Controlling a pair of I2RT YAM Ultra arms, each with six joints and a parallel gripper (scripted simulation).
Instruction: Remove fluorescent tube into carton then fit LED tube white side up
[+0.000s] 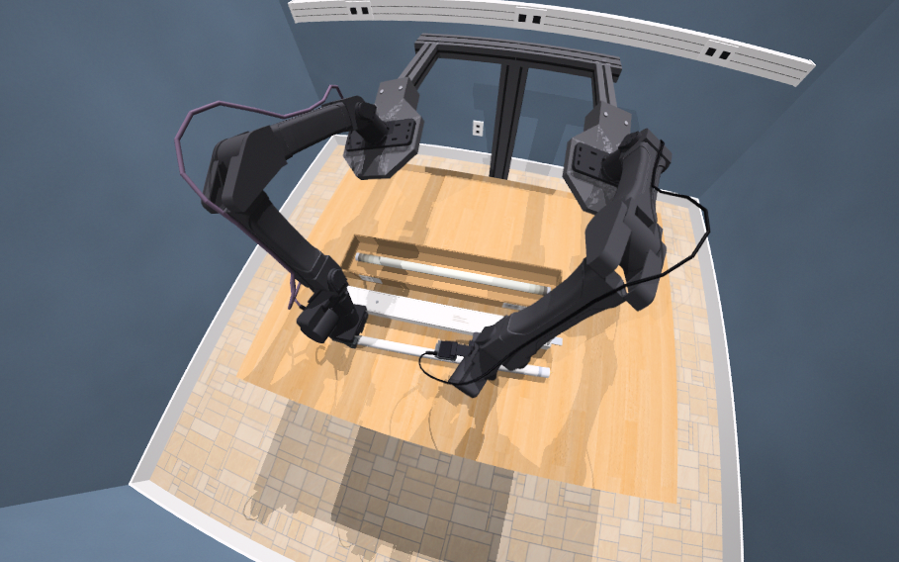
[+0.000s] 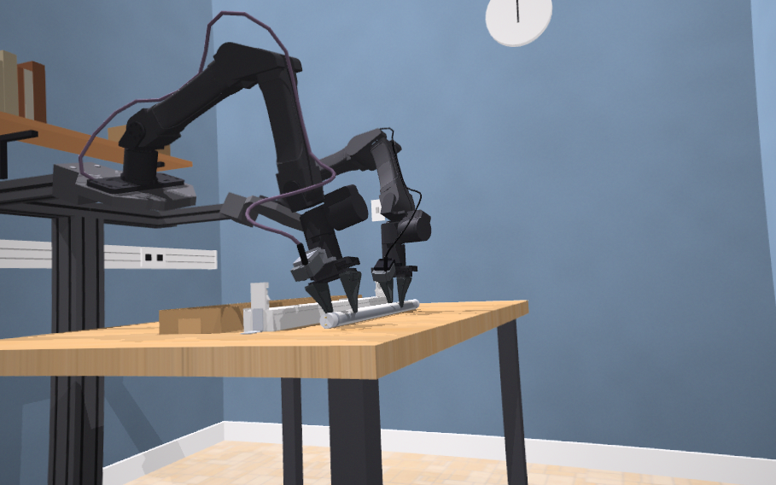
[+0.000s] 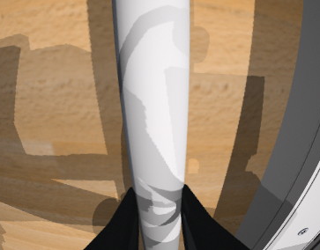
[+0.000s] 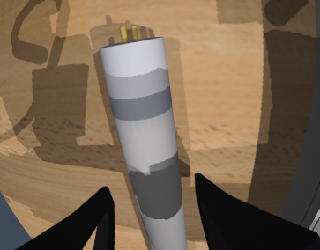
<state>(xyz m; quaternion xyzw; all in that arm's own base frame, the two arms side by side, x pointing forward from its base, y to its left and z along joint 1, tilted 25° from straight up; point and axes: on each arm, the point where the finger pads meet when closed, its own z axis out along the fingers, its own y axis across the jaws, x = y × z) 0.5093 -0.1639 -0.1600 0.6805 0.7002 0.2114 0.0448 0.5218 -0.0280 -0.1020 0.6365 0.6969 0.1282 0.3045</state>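
Note:
The white LED tube (image 1: 397,346) (image 2: 372,312) (image 3: 156,88) (image 4: 145,145) lies along the bench in front of the fixture, white side up. Two brass pins (image 4: 129,33) show at one end. My left gripper (image 2: 395,302) (image 3: 158,193) is shut on this tube. My right gripper (image 2: 341,312) (image 4: 152,189) is open, its fingers astride the tube near that pinned end. The old fluorescent tube (image 1: 452,274) lies inside the carton (image 1: 452,257) (image 2: 177,322), which sits flat on the bench. The white fixture (image 1: 431,316) (image 3: 312,198) holds no tube that I can see.
An upright lampholder (image 2: 258,300) rises at the fixture's near end in the exterior view. The fixture lies between the carton and the LED tube, close beside both grippers. In the top view the left arm (image 1: 536,318) hides part of the fixture and LED tube.

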